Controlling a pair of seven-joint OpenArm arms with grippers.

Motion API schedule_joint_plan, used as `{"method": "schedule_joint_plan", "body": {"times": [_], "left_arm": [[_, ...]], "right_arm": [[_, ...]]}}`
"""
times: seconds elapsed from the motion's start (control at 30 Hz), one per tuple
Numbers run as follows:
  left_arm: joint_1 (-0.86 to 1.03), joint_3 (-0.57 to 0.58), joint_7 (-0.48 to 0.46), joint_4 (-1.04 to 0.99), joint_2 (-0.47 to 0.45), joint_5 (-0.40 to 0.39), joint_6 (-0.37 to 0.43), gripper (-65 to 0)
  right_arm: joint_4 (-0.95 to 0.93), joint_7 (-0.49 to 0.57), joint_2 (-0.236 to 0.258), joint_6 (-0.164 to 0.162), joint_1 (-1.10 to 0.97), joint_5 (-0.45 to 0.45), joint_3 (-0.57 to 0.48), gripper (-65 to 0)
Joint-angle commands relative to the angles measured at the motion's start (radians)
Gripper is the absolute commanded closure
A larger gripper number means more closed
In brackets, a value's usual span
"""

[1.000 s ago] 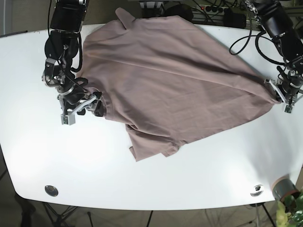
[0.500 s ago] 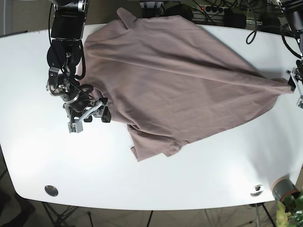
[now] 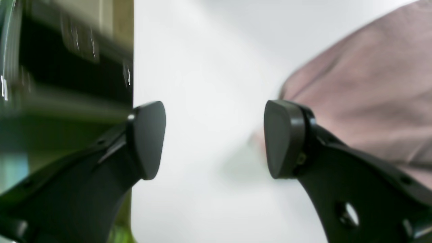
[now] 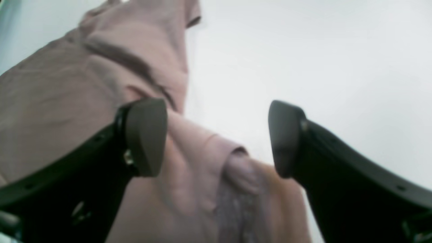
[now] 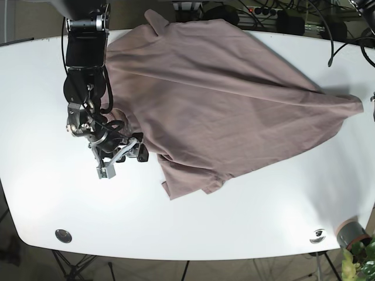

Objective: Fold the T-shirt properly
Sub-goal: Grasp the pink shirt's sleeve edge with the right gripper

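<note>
Both claws gape empty, right claw (image 5: 122, 160) beside the T-shirt (image 5: 222, 99).

plain mauve t-shirt (image 5: 222, 99), white table (image 5: 246, 222)

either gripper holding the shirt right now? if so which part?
No. Both sets of jaws stand open with nothing between them. The left gripper is just off the T-shirt's corner, over the table; the right gripper hangs over a bunched edge.
</note>
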Motion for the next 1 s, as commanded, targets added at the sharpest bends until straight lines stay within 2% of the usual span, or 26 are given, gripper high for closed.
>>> {"method": "schedule_joint_plan", "body": {"times": [0.0,0.23,0.47,0.67,0.8,0.97], "left_arm": [[-0.007,-0.049,0.004,0.011,0.003,-0.056,-0.003,-42.2],[-0.001,-0.173,0.031,0.018,0.118,-0.064,-0.003,-42.1],[0.037,-0.256,0.029,0.018,0.181,-0.065,-0.003,-42.1],[0.044,-0.301,0.029,0.018,0.187,-0.064,-0.003,-42.1],[0.068,-0.316,0.029,0.018,0.187,-0.067,-0.003,-42.1],[0.070,-0.318,0.029,0.018,0.186,-0.065,-0.003,-42.1]], "right_arm": [[-0.052,0.018,0.007,0.008,0.059,0.016,0.003,-44.7],[-0.214,0.018,-0.002,0.008,0.157,0.017,-0.002,-44.7],[-0.233,0.055,-0.033,0.008,0.186,0.017,-0.111,-44.7],[-0.238,0.075,-0.065,0.002,0.186,0.017,-0.164,-44.5],[-0.322,0.110,-0.096,0.002,0.202,0.016,-0.166,-44.5],[-0.468,0.179,-0.105,0.002,0.249,0.016,-0.166,-44.4]]}}
